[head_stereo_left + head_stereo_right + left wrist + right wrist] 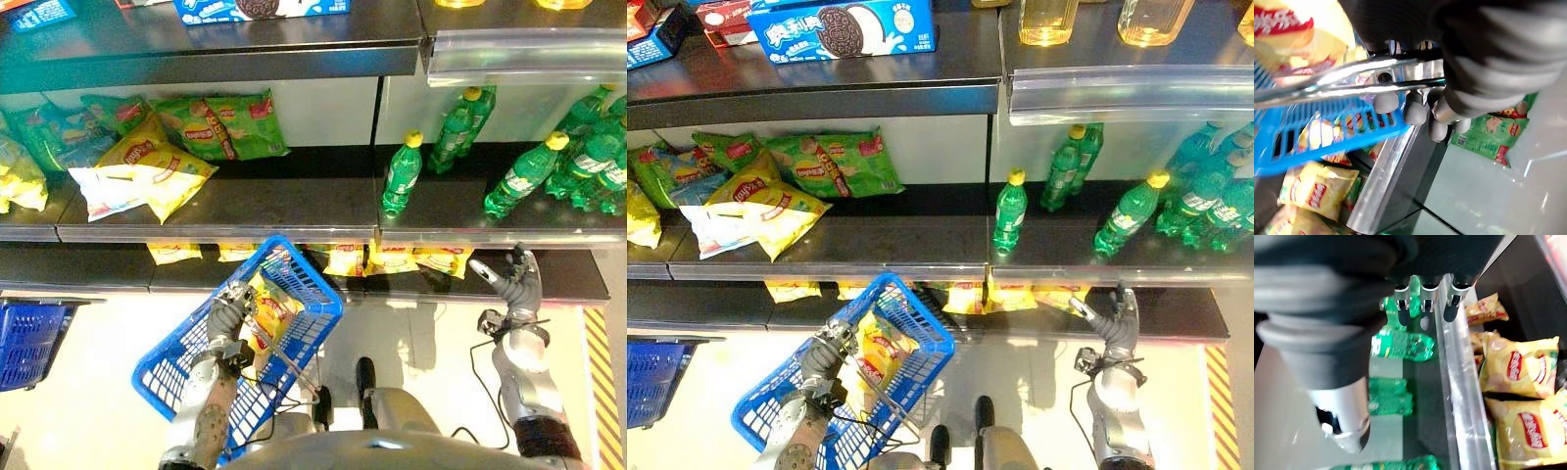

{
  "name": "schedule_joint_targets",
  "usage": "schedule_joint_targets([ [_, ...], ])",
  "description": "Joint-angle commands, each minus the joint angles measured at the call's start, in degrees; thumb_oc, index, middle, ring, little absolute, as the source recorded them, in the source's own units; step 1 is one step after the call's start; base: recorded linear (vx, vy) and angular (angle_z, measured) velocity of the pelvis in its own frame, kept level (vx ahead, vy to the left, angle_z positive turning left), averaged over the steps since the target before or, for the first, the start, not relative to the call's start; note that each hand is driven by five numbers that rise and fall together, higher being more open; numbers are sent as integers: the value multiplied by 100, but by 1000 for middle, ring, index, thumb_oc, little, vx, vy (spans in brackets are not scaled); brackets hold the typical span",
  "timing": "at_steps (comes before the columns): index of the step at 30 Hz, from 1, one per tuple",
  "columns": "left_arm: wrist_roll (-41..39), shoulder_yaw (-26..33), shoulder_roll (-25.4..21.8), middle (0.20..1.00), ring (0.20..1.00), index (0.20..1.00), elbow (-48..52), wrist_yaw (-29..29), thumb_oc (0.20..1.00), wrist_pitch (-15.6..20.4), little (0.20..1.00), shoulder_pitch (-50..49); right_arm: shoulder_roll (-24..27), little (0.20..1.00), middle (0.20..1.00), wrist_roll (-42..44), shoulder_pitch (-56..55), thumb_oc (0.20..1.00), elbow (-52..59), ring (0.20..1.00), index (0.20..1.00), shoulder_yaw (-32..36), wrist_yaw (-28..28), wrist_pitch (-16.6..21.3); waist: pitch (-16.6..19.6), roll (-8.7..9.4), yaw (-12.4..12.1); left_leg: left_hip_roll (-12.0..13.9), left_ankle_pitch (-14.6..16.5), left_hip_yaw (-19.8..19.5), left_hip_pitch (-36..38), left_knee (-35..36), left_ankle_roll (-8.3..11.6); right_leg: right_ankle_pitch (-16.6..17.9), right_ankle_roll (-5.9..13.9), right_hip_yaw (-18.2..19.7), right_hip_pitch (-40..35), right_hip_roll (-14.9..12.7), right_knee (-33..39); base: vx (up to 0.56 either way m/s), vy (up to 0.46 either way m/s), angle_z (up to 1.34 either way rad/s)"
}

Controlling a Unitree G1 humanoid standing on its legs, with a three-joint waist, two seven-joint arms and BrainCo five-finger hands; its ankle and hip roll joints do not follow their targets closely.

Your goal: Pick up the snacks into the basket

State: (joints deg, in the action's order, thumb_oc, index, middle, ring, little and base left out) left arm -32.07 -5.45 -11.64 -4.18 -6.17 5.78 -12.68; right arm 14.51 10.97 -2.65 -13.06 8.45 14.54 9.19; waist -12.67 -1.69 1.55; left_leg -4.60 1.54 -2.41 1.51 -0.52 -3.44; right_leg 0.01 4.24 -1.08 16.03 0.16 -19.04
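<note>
While the left hand [231, 315] grips the blue basket's [168, 374] handle, the open, empty right hand [517, 282] has yellow snack bags [439, 258] at ten o'clock, nearer it.

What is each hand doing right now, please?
Left hand: shut on the basket handle.
Right hand: open, holding nothing, in front of the bottom shelf.

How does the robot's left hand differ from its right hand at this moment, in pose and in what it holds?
The left robot hand has its fingers curled around the metal handle of the blue basket; the right robot hand holds nothing, with fingers straight. The left hand is over the basket, where a yellow snack bag lies; the right hand is raised by the lower shelf. Both have dark grey fingers.
</note>
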Motion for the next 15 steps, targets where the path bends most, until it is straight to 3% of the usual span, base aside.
schedule_joint_targets([
  [1,357,349,-191,200,200,200,1058,33,200,693,200,283,123,1000,1000,-166,104,1000,573,1000,1000,162,-37,205,265,10,-78,-91,89,-333,-263,11,145,-360,373,59,-398,-312,419,108,-103,20],
  [2,372,360,-172,200,200,200,1051,-47,200,731,200,296,99,1000,1000,-92,154,1000,599,1000,1000,185,19,258,284,54,-67,-142,122,-411,-201,42,132,-9,414,212,-243,-336,1092,124,-76,-3],
  [7,300,340,2,200,200,200,1132,82,200,690,200,61,143,1000,1000,-82,56,1000,599,1000,1000,81,-151,131,449,134,-168,-112,189,-384,-33,133,200,195,474,85,-684,-483,1576,117,-74,23],
  [15,171,229,-70,200,200,200,1294,105,200,656,200,33,307,1000,1000,-120,372,1000,431,1000,1000,55,36,91,392,52,-235,-48,237,-551,-109,56,245,-15,347,-114,-678,-482,1363,32,-51,11],
])
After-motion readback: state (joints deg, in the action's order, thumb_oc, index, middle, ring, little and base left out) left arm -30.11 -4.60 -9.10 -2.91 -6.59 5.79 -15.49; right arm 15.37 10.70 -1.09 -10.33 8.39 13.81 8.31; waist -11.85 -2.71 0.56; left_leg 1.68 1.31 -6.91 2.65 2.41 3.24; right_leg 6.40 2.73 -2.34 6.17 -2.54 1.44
